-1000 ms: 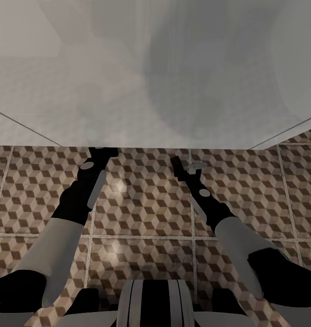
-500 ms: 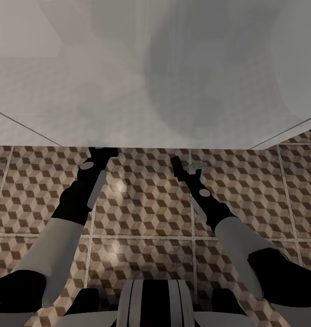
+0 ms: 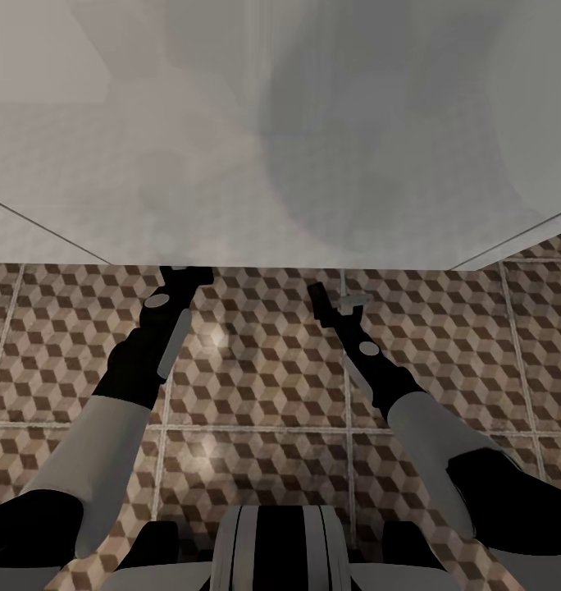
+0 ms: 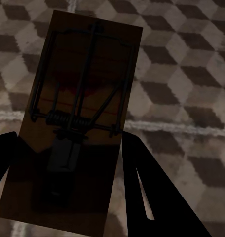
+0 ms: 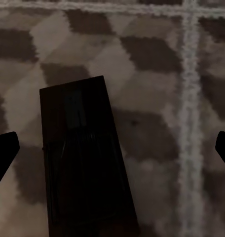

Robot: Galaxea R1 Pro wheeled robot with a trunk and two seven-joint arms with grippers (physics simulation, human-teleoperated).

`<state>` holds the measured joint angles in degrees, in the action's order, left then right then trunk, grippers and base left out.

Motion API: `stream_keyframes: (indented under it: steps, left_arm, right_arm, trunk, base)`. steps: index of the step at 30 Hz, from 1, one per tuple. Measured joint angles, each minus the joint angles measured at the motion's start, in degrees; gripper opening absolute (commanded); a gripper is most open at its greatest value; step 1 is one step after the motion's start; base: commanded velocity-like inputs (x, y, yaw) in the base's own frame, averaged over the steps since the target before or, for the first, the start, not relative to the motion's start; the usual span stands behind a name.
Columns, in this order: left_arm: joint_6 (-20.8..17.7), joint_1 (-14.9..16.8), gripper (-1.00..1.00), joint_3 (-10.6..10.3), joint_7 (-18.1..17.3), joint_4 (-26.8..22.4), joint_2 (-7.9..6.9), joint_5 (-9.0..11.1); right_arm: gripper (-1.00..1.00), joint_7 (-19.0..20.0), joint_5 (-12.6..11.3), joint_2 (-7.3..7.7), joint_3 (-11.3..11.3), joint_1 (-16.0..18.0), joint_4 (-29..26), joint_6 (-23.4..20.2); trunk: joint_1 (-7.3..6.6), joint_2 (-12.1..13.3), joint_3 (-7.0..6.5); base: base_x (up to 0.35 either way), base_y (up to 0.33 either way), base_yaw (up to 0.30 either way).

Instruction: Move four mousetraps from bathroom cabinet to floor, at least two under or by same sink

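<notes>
Over the bathroom floor (image 3: 256,369), both arms reaching forward, only the left tip reaching the edge of a pale blurred mass (image 3: 280,131) across the upper head view — too hazy to name. Left gripper (image 4: 68,197): dark fingers (image 4: 157,197) flanking a mousetrap (image 4: 80,113), wire spring and bar plain, whether actually pinched hard to judge. Right gripper (image 5: 112,148): fingertips (image 5: 4,148) wide apart at the frame edges, a second mousetrap (image 5: 83,163) between them — shadowed, cut off at its near end, seemingly flat on the tiles.
</notes>
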<state>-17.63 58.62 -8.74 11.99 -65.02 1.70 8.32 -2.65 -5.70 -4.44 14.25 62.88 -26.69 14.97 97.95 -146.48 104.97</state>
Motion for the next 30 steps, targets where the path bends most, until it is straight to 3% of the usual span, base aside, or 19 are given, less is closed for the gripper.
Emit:
stream_keyframes:
  steps: [22,30]
  left_arm:
    - [0.2,0.0,-1.00,-0.1,-0.1,2.0,0.10,0.0]
    - [0.2,0.0,-1.00,-0.1,-0.2,5.3,0.13,0.0]
  right_arm:
    - [1.00,0.0,0.0,-0.42,0.1,0.0,0.0,1.0]
    - [1.00,0.0,0.0,-0.52,0.1,0.0,0.0,1.0]
  trunk:
    - [0.00,0.0,0.00]
    - [0.00,0.0,0.00]
  base:
    - [0.000,0.000,0.000]
    - [0.000,0.000,0.000]
